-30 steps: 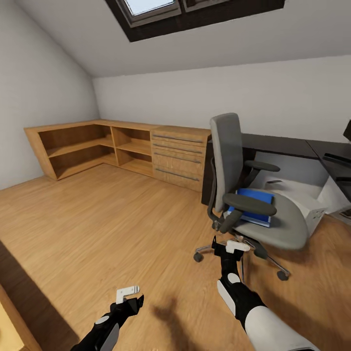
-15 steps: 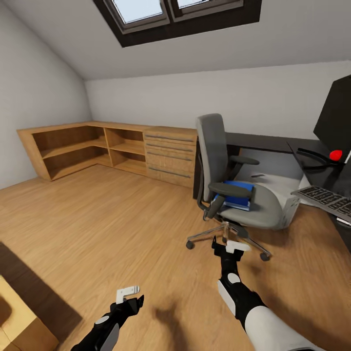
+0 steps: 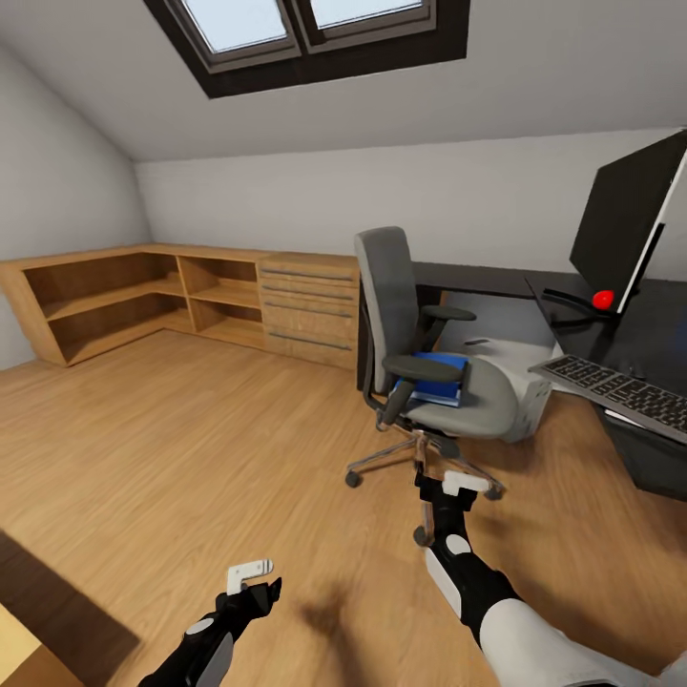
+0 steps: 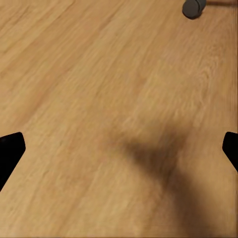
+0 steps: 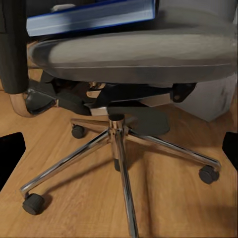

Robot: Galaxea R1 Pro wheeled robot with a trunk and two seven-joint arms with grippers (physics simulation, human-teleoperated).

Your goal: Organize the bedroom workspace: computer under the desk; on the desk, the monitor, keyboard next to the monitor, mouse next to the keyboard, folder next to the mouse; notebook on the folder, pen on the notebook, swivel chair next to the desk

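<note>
Wood floor point(image 3: 172, 458), folder point(image 3: 434, 379) on swivel chair point(image 3: 420, 363)

One swivel chair point(image 3: 420, 353) stands on the floor, with one blue folder point(image 3: 434, 379) on its seat. One worktop point(image 3: 496, 281) carries one monitor point(image 3: 625, 215), one keyboard point(image 3: 625, 389) and one small red object point(image 3: 602, 300). One light grey computer point(image 3: 520, 382) sits by the chair. One wooden shelf unit point(image 3: 181, 301) lines the wall, and two skylight panes point(image 3: 305, 19) sit at 12 o'clock. Two tools count: the left tool point(image 3: 250, 574) and the right tool point(image 3: 458, 485).
</note>
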